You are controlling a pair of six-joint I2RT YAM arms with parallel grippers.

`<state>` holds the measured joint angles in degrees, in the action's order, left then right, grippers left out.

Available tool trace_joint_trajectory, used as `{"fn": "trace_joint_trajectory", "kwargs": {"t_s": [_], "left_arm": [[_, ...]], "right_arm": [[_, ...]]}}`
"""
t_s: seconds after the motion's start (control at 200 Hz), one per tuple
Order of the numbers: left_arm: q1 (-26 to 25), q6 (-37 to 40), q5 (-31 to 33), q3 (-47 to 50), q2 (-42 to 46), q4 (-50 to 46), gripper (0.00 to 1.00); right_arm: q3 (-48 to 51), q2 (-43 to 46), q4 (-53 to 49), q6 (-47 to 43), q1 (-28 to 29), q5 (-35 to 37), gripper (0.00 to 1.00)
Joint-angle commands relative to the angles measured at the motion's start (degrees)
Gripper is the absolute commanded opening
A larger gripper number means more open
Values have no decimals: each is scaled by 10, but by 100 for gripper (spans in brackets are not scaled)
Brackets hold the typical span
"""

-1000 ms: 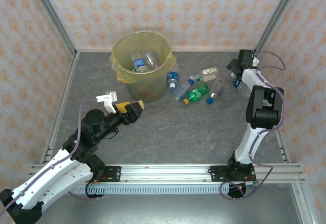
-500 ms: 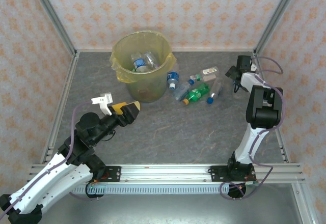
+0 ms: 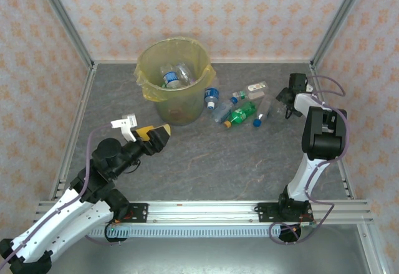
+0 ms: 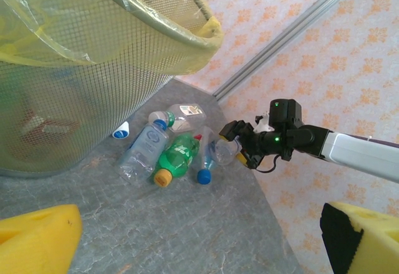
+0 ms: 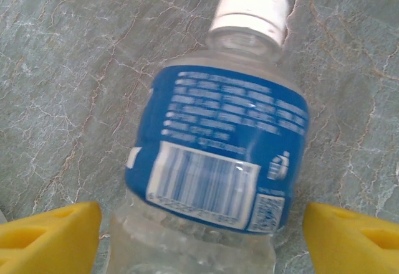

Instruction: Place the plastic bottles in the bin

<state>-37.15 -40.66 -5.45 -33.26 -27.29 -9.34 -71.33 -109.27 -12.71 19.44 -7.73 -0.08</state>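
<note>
A clear plastic bottle with a blue label and white cap lies on the table between the yellow fingers of my right gripper, which is open, with narrow gaps on both sides. That gripper sits at the far right. Left of it lie more bottles: a green one with an orange cap, a blue-capped one and a flattened clear one. The bin, lined in yellow, holds several bottles. My left gripper hovers open and empty in front of the bin.
Another clear bottle rests against the bin's right side and one more lies behind the cluster. Patterned walls and metal frame posts close in the table on the left, back and right. Bare grey tabletop stretches between the arms.
The right gripper has shifted slightly toward the bottle cluster and its jaws have narrowed around the blue-labelled bottle. The left arm has drawn back a little from the bin.
</note>
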Motion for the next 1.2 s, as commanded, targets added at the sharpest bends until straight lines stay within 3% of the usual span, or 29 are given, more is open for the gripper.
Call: {"fn": "trace_joint_trajectory", "kwargs": {"t_s": [0.0, 0.18, 0.4, 0.746, 1.196], "left_arm": [[-5, 0, 14, -4, 10, -9, 99], [-4, 8, 11, -26, -8, -36, 99], [-5, 8, 24, -28, 2, -39, 99], [-4, 10, 33, -43, -6, -48, 99], [-5, 1, 45, -74, -65, -13, 99]], "right_arm": [[0, -5, 3, 7, -4, 7, 83], [13, -3, 9, 17, -4, 7, 80], [49, 32, 36, 29, -4, 4, 65], [93, 138, 59, 64, 2, -2, 63], [100, 279, 74, 73, 111, 0, 63]]}}
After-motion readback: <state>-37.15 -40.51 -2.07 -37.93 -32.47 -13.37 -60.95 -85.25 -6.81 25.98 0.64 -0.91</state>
